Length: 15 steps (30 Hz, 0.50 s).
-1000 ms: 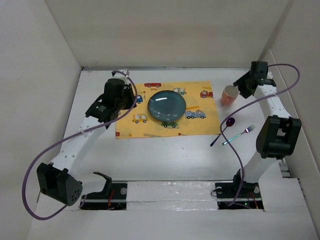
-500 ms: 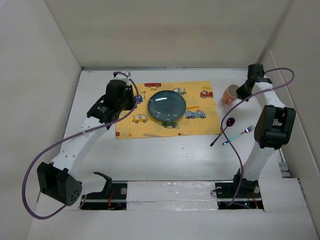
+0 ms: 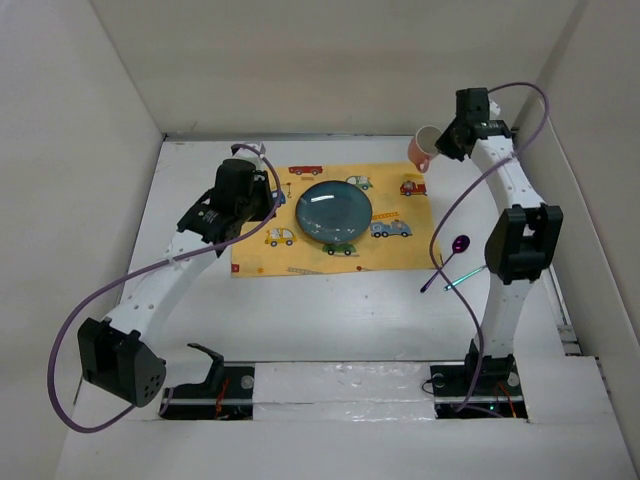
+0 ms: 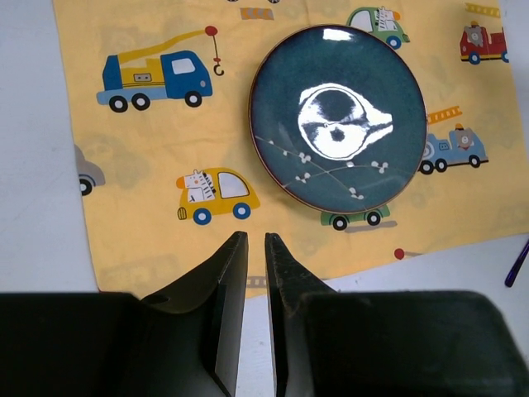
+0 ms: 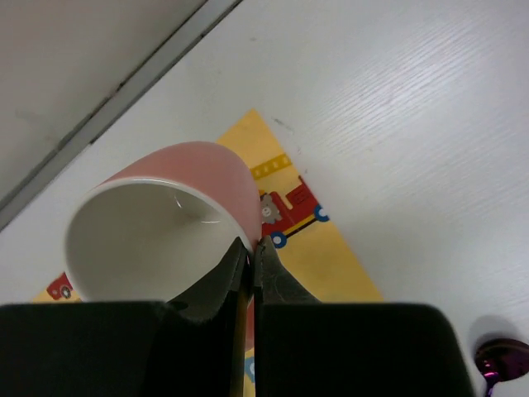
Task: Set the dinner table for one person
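Two pincers: right pincer pinching pink, white-lined ceramic cup rim; left pincer nearly closed, empty.

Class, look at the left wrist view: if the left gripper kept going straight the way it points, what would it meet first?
Probably the yellow placemat, near its front edge, just ahead of the left gripper; the blue plate lies off to the right. Depth is uncertain.

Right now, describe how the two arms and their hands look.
Both arms have white links with black joint housings. A purple cable loops along the left arm; another trails off the right arm. The left hand and right hand each have two black wedge-shaped fingers.
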Each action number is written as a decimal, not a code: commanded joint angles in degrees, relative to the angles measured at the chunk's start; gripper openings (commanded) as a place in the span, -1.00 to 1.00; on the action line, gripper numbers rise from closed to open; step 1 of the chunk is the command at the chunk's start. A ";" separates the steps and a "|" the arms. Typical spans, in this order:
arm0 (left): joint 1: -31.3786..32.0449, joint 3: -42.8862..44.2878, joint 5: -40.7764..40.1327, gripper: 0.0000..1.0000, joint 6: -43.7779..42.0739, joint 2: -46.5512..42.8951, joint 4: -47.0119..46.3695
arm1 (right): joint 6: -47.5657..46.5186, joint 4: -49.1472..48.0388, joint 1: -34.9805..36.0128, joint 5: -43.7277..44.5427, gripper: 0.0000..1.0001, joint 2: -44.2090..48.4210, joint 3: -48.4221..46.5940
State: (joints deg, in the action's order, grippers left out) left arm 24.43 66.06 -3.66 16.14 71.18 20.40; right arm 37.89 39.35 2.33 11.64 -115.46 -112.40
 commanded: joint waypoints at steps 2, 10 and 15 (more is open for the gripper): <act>0.27 1.35 1.38 -0.75 0.47 -0.16 -0.89 | -1.33 2.56 0.92 -1.18 -1.00 -6.08 -8.00; 0.27 1.00 1.37 -0.75 1.00 0.01 -0.80 | -2.29 6.61 2.68 -0.92 -1.00 -12.50 -15.83; 0.27 1.09 1.81 -0.75 1.35 0.54 -1.07 | -2.21 7.40 2.68 -0.83 -1.00 -14.26 -17.32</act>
State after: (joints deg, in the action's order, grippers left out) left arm 24.43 66.06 -2.76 16.86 71.50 20.43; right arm 35.77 48.38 4.58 10.57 -130.67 -124.90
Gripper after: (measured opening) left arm 0.126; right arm 0.046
